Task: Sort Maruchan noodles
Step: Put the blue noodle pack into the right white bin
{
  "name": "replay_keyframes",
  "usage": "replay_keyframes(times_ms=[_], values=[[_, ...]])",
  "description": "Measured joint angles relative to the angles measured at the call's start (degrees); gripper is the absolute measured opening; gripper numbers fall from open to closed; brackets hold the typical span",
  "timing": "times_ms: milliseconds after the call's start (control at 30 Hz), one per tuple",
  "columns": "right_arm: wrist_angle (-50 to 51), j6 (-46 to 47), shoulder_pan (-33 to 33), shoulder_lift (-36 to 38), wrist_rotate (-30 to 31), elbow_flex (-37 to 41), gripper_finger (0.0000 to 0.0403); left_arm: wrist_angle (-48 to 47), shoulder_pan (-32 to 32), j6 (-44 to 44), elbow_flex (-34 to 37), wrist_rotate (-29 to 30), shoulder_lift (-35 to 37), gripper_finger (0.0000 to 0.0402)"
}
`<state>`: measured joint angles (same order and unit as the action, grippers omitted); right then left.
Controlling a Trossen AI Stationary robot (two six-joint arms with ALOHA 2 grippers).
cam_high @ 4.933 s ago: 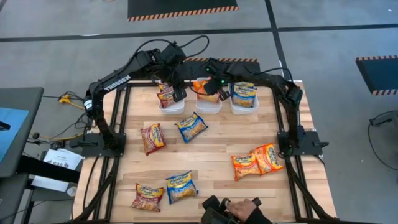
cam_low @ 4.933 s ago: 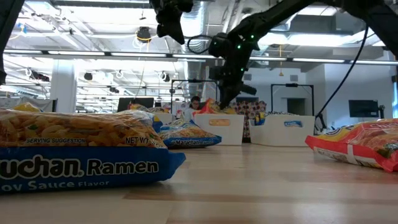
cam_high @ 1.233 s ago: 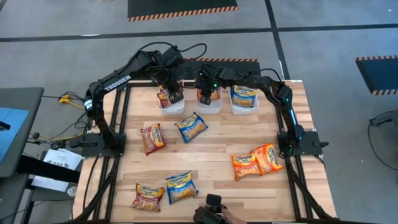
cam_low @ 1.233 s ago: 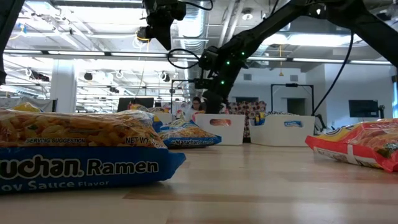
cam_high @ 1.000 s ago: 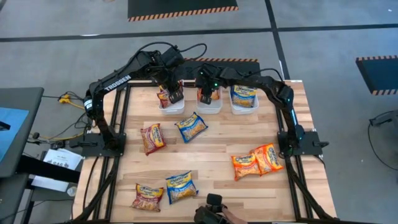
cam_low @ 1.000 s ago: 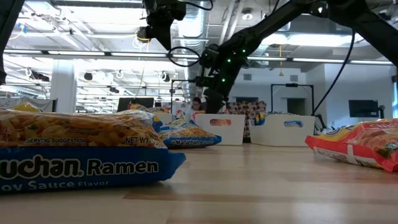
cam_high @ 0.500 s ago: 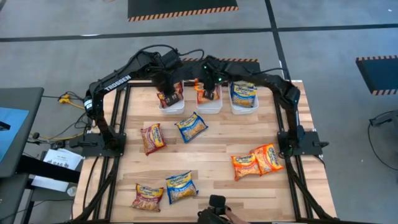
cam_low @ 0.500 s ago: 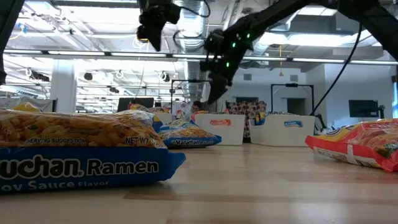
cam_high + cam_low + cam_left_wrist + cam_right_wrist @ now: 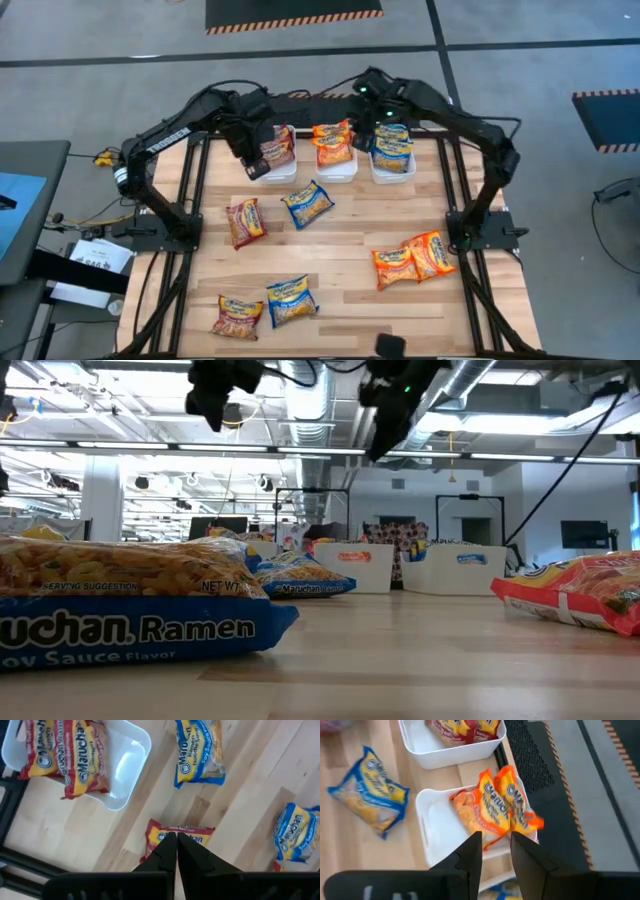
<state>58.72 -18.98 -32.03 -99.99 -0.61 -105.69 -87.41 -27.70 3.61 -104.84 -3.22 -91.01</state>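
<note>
The table (image 9: 340, 235) is pale wood in planks, its grain showing under a smooth, faintly satin finish. The Maruchan noodles (image 9: 307, 203) are wrapped in crinkly plastic film, glossy, catching highlights along its creases. The white bins (image 9: 431, 833) are smooth moulded plastic with a soft sheen. Both arms (image 9: 165, 140) look like matt black metal and plastic, and the floor (image 9: 560, 40) is dull grey concrete
</note>
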Motion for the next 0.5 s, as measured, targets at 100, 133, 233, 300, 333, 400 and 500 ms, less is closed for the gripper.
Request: replay_keyframes(times_ms=[100, 133, 233, 300, 333, 400, 500], values=[[3.34, 5.16, 0.0, 2.9, -2.36, -0.02, 0.0128, 3.95, 0.08, 2.24, 5.51, -1.17, 4.14, 0.0], [5.01, 7.35, 0.04, 3.69, -3.64, -0.04, 0.0128, 5.61, 0.35, 3.03, 7.83, -2.27, 5.51, 0.0], [9.9, 14.26, 0.61, 5.96, -9.19, -0.02, 0.0128, 11.23, 1.43, 4.25, 15.85, -6.31, 10.15, 0.0], [12.98, 18.4, 1.35, 7.07, -13.21, -0.02, 0.0128, 14.81, 2.32, 4.65, 21.05, -9.89, 13.07, 0.0], [14.12, 20.2, 1.96, 7.45, -14.7, -0.02, 0.0128, 16.31, 2.7, 4.78, 23.35, -11.91, 14.28, 0.0], [15.37, 24.17, 3.57, 8.14, -16.0, -0.02, 0.0128, 18.88, 3.37, 4.89, 27.63, -15.86, 16.38, 0.0], [16.64, 29.87, 6.69, 8.93, -15.98, -0.02, 0.0128, 23.13, 4.76, 6.29, 33.13, -21.31, 18.96, 0.0]])
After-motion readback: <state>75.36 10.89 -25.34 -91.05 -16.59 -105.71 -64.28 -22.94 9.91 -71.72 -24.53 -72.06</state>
